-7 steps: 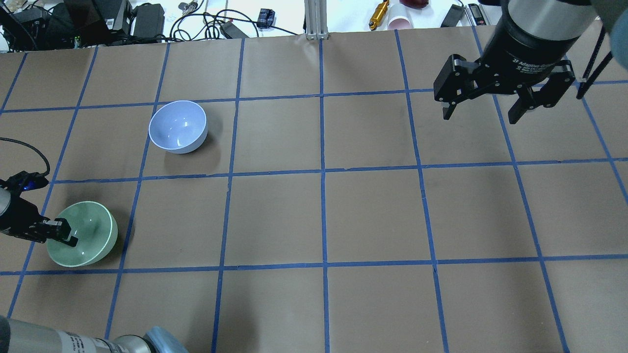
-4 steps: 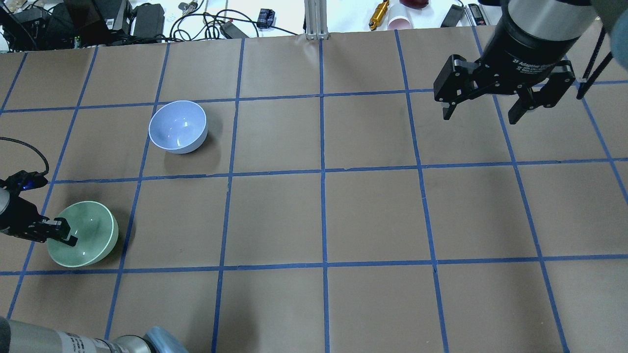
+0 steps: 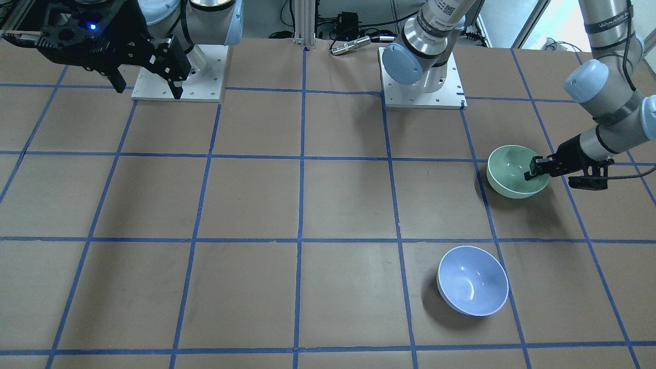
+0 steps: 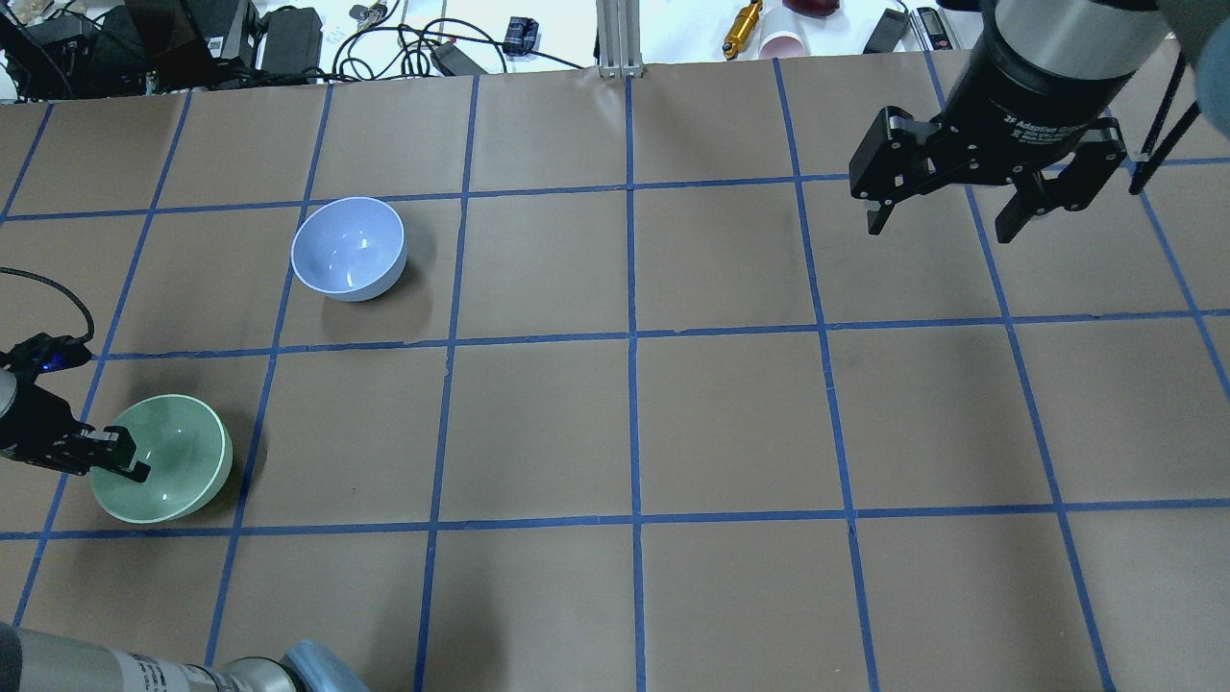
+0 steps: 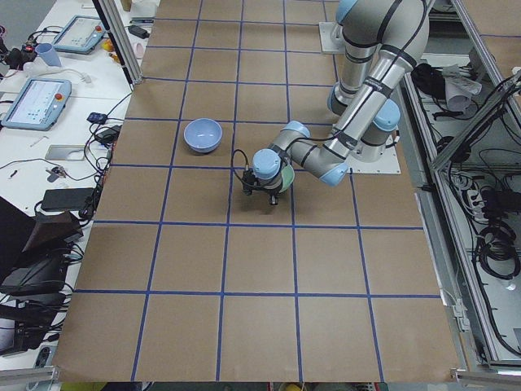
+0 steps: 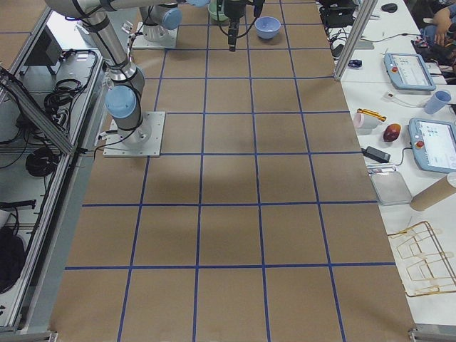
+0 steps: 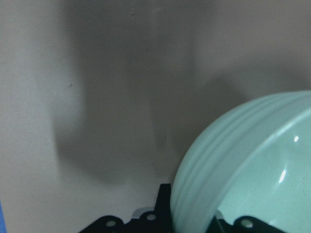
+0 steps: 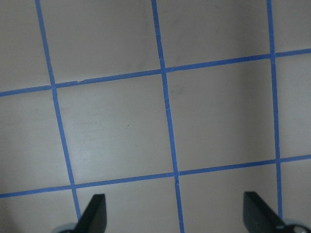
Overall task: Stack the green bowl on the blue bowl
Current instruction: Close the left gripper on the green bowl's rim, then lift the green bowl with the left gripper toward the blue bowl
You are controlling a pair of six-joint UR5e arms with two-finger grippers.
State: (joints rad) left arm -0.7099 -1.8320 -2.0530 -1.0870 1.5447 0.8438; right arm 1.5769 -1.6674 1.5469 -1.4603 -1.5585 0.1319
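The green bowl [image 4: 165, 459] is at the near left of the table and shows in the front view [image 3: 512, 171]. My left gripper [image 4: 123, 462] is shut on its near-left rim, one finger inside and one outside; the left wrist view shows the green bowl's wall [image 7: 252, 170] between the jaws. Its shadow lies offset, so it seems just off the table. The blue bowl [image 4: 348, 248] stands upright and empty one square farther out, also in the front view [image 3: 472, 280]. My right gripper [image 4: 947, 216] hangs open and empty over the right side.
The brown table [image 4: 730, 423] carries a grid of blue tape. Cables, tools and a cup [image 4: 783, 43] lie beyond its far edge. The arm bases [image 3: 423, 92] stand on white plates at the robot's side.
My left gripper with the green bowl has risen very slightly, and the bowl's shadow has drawn a little away from it. The right gripper has barely shifted.
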